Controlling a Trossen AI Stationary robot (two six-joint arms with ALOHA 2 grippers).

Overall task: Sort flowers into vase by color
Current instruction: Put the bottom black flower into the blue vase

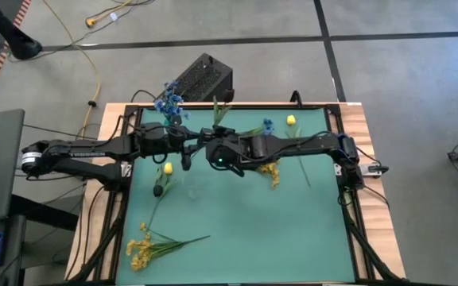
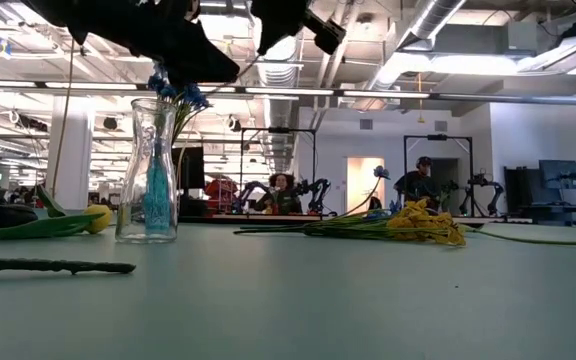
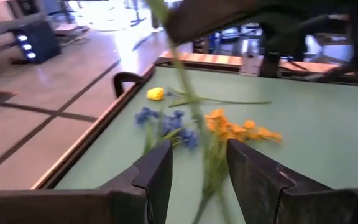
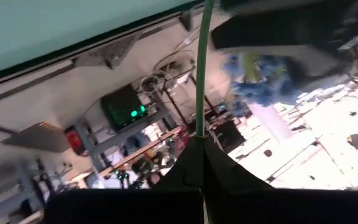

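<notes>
The green table carries both arms across its far half, meeting near the middle of the far edge. The clear glass vase stands upright near the far left part of the table, with a blue spray rising from its mouth and blue showing inside the glass.

The right gripper has its fingers pinched tight on a thin green stem, held above the table close to the vase. The left gripper hangs just beside it, fingers parted; the same green stem passes between them, and contact cannot be told.

A yellow spray lies at the near left corner. A single yellow bud stem lies near the left edge, beside the vase. Toward the far right, a yellow spray, a blue spray and a yellow bud lie close together. The near right half of the table is open.
</notes>
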